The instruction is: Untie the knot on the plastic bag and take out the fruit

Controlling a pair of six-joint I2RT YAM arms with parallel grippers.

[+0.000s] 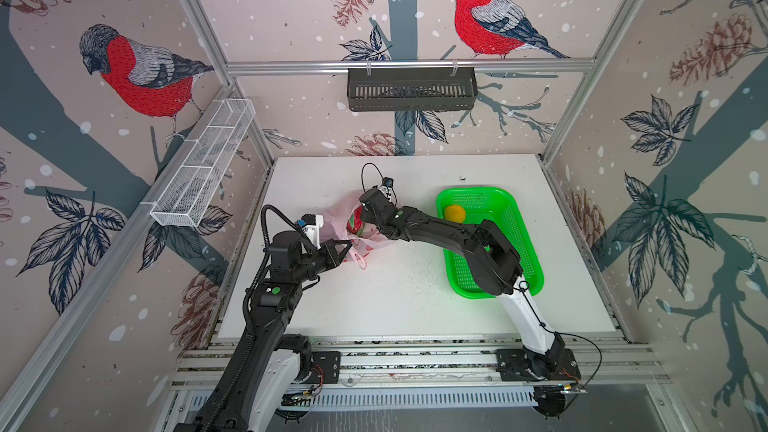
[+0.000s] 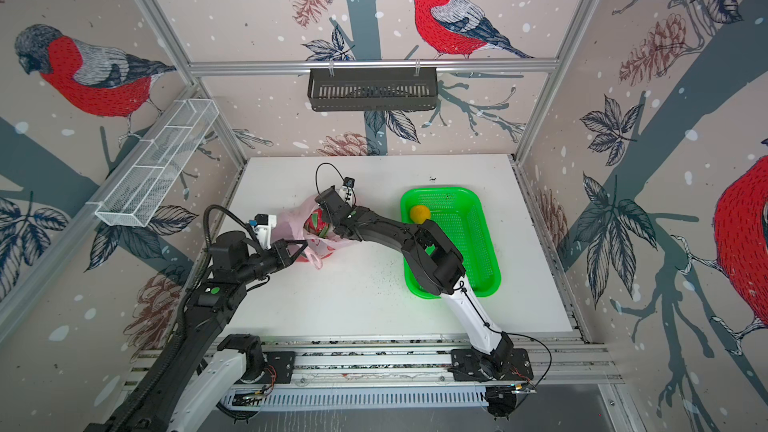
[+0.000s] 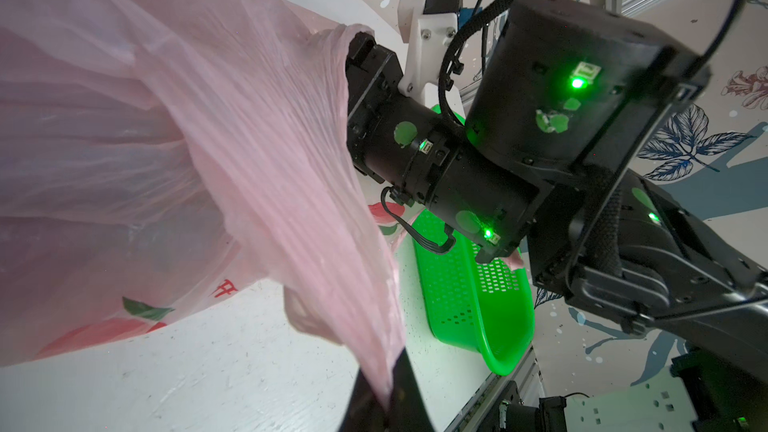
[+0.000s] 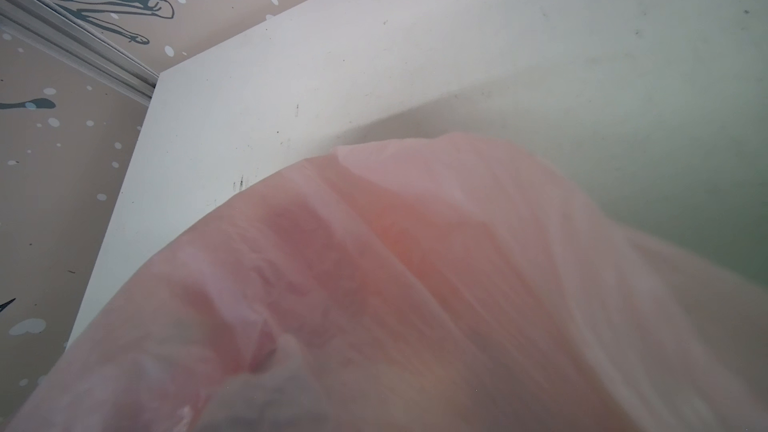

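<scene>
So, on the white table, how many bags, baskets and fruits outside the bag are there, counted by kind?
pink plastic bag: 1
green basket: 1
yellow fruit, in the basket: 1
Total: 3

Translucent, finely creased plastic bag

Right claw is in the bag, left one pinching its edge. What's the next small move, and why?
Probably ease the right claw deeper and close on the red-and-green fruit at the mouth of the bag. The left claw holds the bag open by a pinched edge, a yellow fruit lies in the green basket, and the right claw's tips are hidden, so no grip shows.
</scene>
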